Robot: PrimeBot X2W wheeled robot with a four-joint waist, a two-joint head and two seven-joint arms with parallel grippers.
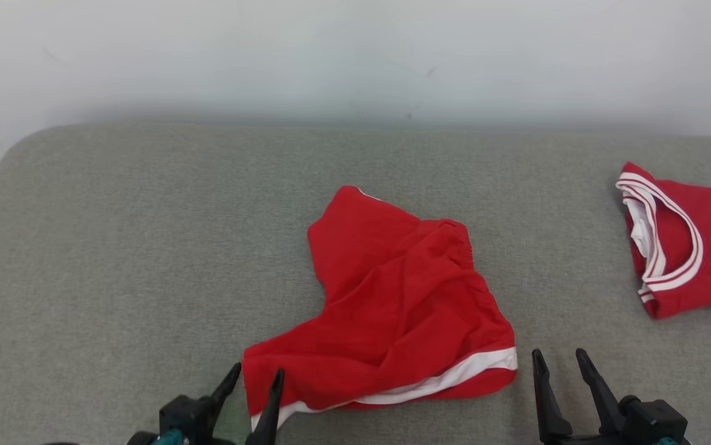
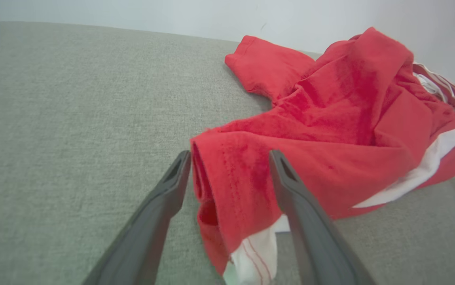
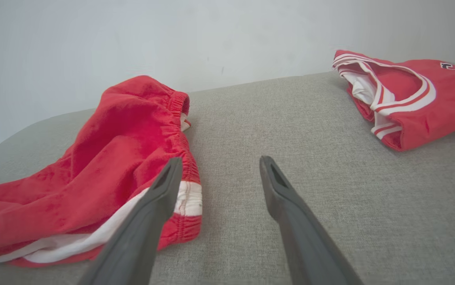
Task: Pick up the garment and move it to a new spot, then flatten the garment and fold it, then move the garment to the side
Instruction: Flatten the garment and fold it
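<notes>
Grey woven upholstery (image 1: 114, 278) with a rounded far corner covers the whole work area, and every place below is given from the crumpled red shorts with white hem trim (image 1: 392, 296), the garment to be moved. At the shorts' near left corner sits the left gripper (image 1: 258, 369). Its two dark fingers are spread and straddle a rolled lip of red cloth, one finger on bare upholstery and the other over the fabric, as the left wrist view shows (image 2: 229, 154). That pose looks like a setup for pinching this corner, though nothing is clamped yet. Just off the shorts' near right corner, beside the white stripe, the right gripper (image 1: 558, 352) also has its fingers apart with only upholstery between them. In the right wrist view (image 3: 220, 159) its left finger lies against the hem edge, probably placed to take the opposite corner so that both arms can lift the piece evenly. The shorts lie bunched in the middle of the cushion, with the elastic waistband (image 3: 178, 118) turned toward the far right and one leg pointing away, so they need spreading before any fold. Well to the right of the shorts and farther back rests a red jersey with a white-striped neckline (image 1: 689, 259), apart from them and likely set aside. Beyond the shorts rises a plain pale wall (image 1: 355, 55).
</notes>
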